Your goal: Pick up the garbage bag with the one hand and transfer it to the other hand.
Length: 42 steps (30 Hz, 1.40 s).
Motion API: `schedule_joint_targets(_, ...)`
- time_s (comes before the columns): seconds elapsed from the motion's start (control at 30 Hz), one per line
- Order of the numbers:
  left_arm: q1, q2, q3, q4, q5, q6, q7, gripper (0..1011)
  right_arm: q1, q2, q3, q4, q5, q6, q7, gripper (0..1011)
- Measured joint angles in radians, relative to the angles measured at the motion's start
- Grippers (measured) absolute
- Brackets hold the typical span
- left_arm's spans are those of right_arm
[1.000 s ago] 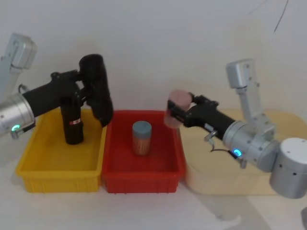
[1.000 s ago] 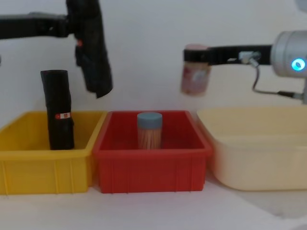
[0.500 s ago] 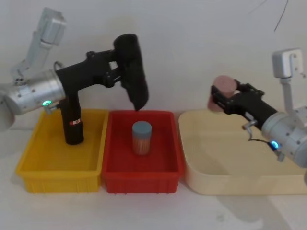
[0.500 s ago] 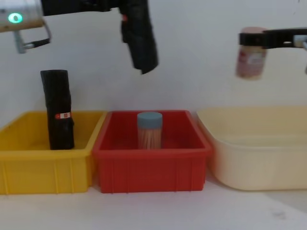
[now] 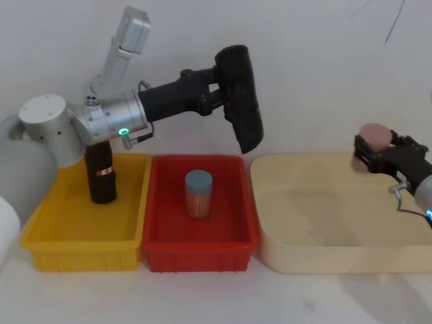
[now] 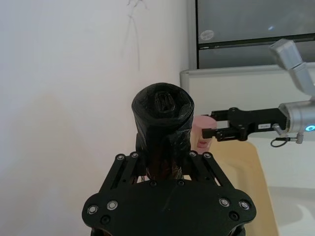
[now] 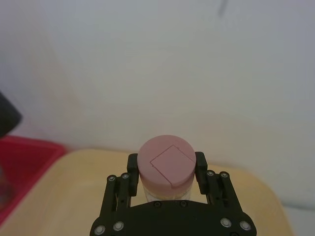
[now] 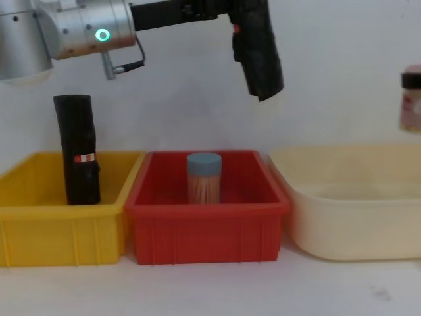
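Aloft: the garbage bag (image 5: 241, 101) (image 8: 258, 56) (image 6: 162, 110), a thick black roll, hangs tilted in the air above the right side of the red bin (image 5: 196, 255) (image 8: 204, 234). Its lower end leans toward the cream tub (image 5: 324, 258) (image 8: 348, 230).
Left end effector (image 5: 226, 101) (image 6: 165, 162): clenched on the garbage bag near its upper end, on the arm with the green ring light (image 5: 123, 131) (image 8: 102, 35).
Right end effector (image 5: 366, 150) (image 7: 165, 167) (image 6: 211, 132): grasping a pink-lidded jar (image 5: 372, 137) (image 7: 165, 161) (image 8: 412, 99), held in the air over the right side of the cream tub, well apart from the bag.
Yellow bin (image 5: 40, 233) (image 8: 39, 230): holds a slim black roll (image 5: 100, 175) (image 8: 77, 148) with a white-and-red label, standing upright.
Red bin: holds a blue-lidded jar of toothpicks (image 5: 199, 194) (image 8: 204, 179), upright near the middle.
Worktop (image 5: 202, 297): white. The three containers stand side by side, with yellow at the left, red in the middle and cream at the right.
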Motion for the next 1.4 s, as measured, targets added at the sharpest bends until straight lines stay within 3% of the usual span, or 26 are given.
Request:
schedule_joint_targets(0.27, -0.078, -0.065, 0.031, 0.161, -0.027, -0.049, -0.061, 363, -0.017, 0.000, 0.039, 0.030, 0.007, 0.022, -0.020, 682)
schedule_joint_targets(0.63, -0.131, -0.109, 0.053, 0.268, -0.047, -0.083, -0.104, 363, -0.028, -0.002, 0.065, 0.053, 0.015, 0.034, -0.030, 998)
schedule_joint_targets(0.93, -0.149, -0.125, 0.060, 0.307, -0.054, -0.094, -0.118, 363, -0.035, 0.003, 0.064, 0.044, 0.018, 0.033, -0.005, 1004)
schedule_joint_targets(1.4, -0.161, -0.134, 0.065, 0.330, -0.058, -0.102, -0.128, 363, -0.041, 0.022, 0.035, -0.003, 0.045, 0.018, 0.110, 1004)
